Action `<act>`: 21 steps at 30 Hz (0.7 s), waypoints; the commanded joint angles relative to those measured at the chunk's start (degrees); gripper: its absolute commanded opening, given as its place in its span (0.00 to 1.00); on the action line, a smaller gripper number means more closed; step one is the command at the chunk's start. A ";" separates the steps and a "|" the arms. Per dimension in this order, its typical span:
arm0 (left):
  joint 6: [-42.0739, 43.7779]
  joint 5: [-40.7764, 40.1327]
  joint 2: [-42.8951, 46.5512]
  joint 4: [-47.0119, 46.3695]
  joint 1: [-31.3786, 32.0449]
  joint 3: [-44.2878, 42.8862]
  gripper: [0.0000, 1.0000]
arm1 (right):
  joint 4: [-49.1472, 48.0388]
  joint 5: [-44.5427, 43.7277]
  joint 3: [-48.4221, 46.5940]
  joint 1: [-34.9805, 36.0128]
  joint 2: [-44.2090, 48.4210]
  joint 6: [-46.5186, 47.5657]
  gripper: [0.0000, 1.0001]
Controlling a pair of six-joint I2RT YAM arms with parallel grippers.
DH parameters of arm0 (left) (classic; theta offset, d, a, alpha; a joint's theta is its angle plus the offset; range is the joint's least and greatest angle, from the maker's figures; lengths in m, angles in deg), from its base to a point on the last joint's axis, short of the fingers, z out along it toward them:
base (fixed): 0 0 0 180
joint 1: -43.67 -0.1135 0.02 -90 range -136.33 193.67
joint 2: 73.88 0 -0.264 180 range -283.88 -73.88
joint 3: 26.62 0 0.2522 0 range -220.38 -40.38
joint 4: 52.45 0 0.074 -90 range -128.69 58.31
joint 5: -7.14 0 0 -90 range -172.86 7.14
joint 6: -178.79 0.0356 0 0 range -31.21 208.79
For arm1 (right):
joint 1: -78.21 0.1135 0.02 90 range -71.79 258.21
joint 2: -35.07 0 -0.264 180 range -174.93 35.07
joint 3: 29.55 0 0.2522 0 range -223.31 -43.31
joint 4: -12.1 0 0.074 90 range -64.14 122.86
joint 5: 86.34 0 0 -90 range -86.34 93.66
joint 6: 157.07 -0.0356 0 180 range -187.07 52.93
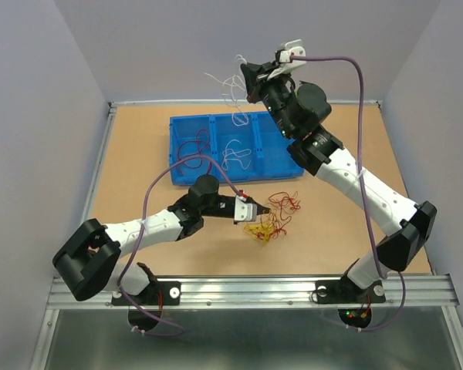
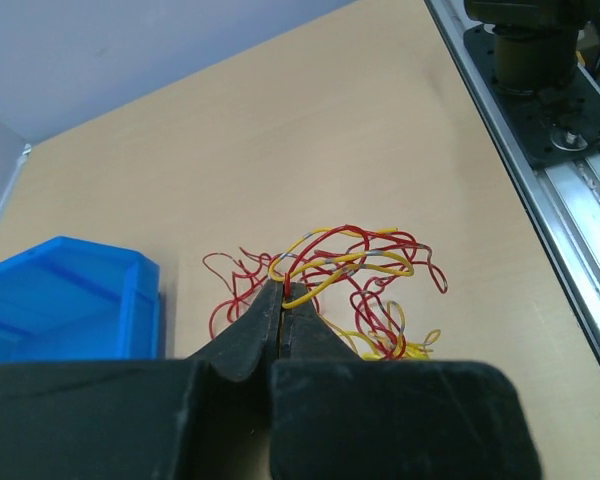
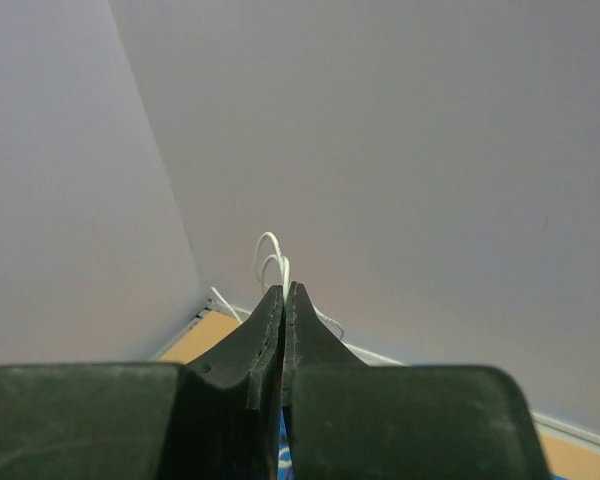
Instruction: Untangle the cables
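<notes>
**Top external.** The right arm point(image 1: 347, 173) is raised high over the far side of the bench point(image 1: 139, 154). The right jaws are above the blue bin point(image 1: 176, 166) and pinch a few white wires point(image 1: 233, 91), which hang in loose strands towards the bin's middle compartment. More white wire lies in that compartment, and some red wire lies in the left one. The bin looks to be used for sorting by colour, and the high lift probably serves to draw the white strands out to full length, free of the rest.

The left arm point(image 1: 177, 220) lies low, its jaws at the edge of the red and yellow bunch point(image 1: 272, 220) on the bench, near the bin but apart from it. My reading is that it is taking hold of the next strand to pull out. Sorting is partly done; this bunch is the remaining knot.

**Left wrist.** The left jaws are closed with no gap, gripping a red strand where it crosses a yellow loop at the near side of the red and yellow bunch point(image 2: 350, 280). The blue bin point(image 2: 70, 300) is at the left. Red and yellow wires are interlaced, so a pull may drag the whole clump.

**Right wrist.** The right jaws are pressed together on the white wires point(image 3: 272, 255), whose loops stand up above the tips against the wall point(image 3: 400, 150). A corner of the bench point(image 3: 205, 338) shows far below, which fits the raised pose.
</notes>
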 commanded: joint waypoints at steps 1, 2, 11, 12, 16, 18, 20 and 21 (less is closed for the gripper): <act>3.25 -0.07 1.98 -1.86 1.73 1.25 0.00 | 2.05 5.25 -5.54 -3.77 -1.88 -7.07 0.01; 3.43 -0.25 2.16 -1.86 1.91 1.33 0.00 | 2.75 6.13 -6.24 -4.38 -2.85 -7.95 0.01; 3.43 -1.57 1.90 -1.95 2.70 1.25 0.00 | 3.99 12.72 -5.64 -9.13 -10.94 -13.32 0.01; 3.61 -1.57 1.90 -1.95 2.70 1.25 0.00 | 4.07 13.07 -5.20 -9.14 -11.38 -13.49 0.01; 4.14 -2.79 1.89 -1.95 3.05 1.42 0.00 | 3.90 13.34 -3.53 -10.36 -13.66 -14.63 0.01; 4.40 -3.06 1.90 -1.95 3.14 1.42 0.00 | 3.81 13.34 -2.57 -10.54 -14.45 -15.16 0.00; 4.40 -3.15 1.98 -1.86 3.23 1.51 0.00 | 3.72 15.53 -2.38 -10.98 -15.94 -15.60 0.01; 4.40 -3.24 2.07 -1.95 3.32 1.60 0.00 | 3.72 15.45 -2.38 -11.16 -16.39 -15.60 0.00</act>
